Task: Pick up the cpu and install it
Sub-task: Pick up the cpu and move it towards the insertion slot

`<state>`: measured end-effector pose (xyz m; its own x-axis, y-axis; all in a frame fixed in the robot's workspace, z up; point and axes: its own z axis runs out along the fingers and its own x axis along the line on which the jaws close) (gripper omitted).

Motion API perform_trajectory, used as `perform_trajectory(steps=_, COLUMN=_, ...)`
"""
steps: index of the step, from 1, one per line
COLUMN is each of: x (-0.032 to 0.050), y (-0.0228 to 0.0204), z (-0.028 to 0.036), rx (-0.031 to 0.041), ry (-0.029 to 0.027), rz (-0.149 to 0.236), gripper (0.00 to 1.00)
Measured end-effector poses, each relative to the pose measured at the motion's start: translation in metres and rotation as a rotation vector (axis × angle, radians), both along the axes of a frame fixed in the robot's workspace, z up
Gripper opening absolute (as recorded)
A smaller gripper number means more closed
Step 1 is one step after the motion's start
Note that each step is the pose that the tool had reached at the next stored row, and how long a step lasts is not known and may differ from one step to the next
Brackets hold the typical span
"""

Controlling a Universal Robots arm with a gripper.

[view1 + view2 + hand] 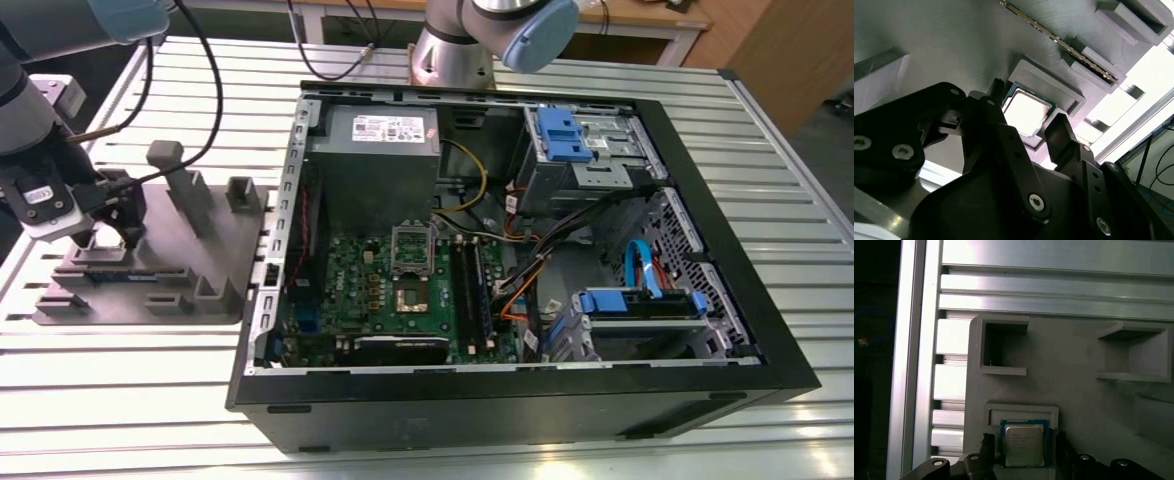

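Exterior view: the gripper (111, 238) hangs low over a grey fixture tray (200, 250) on the slatted surface (120, 380), to the exterior view's left of the open computer case (534, 390).
Second wrist view: the cpu (1026, 112) lies flat in a square recess (1064, 90) of the tray, with the gripper released and spread to either side of it.
First wrist view: the cpu (1024, 445) sits silver top up in the recess. The gripper straddles it, seemingly with a thin gap on each side, though contact is hard to judge.

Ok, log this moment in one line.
phase: pre-grasp | gripper: open over grey holder | fingers: straddling cpu | cpu: flat in recess, not lifted
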<state>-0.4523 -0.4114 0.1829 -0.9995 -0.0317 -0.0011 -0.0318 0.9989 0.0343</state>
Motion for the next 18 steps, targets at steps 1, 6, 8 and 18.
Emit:
perform_trajectory(steps=1, x=0.0000, y=0.0000, z=0.0001, rx=0.0001, ry=-0.0002, rz=0.000, gripper=0.60)
perform_trajectory(steps=6, x=0.0000, y=0.0000, z=0.0001, rx=-0.0001, ry=0.0000, rz=0.000, gripper=0.52)
perform_trajectory(steps=8, x=0.0000, y=0.0000, z=0.0001, rx=-0.0002, ry=0.0001, rz=0.000, gripper=0.47)
perform_trajectory(steps=18, x=0.0000, y=0.0000, z=0.0137, rx=-0.0001, ry=-0.0001, rz=0.000, gripper=0.47)
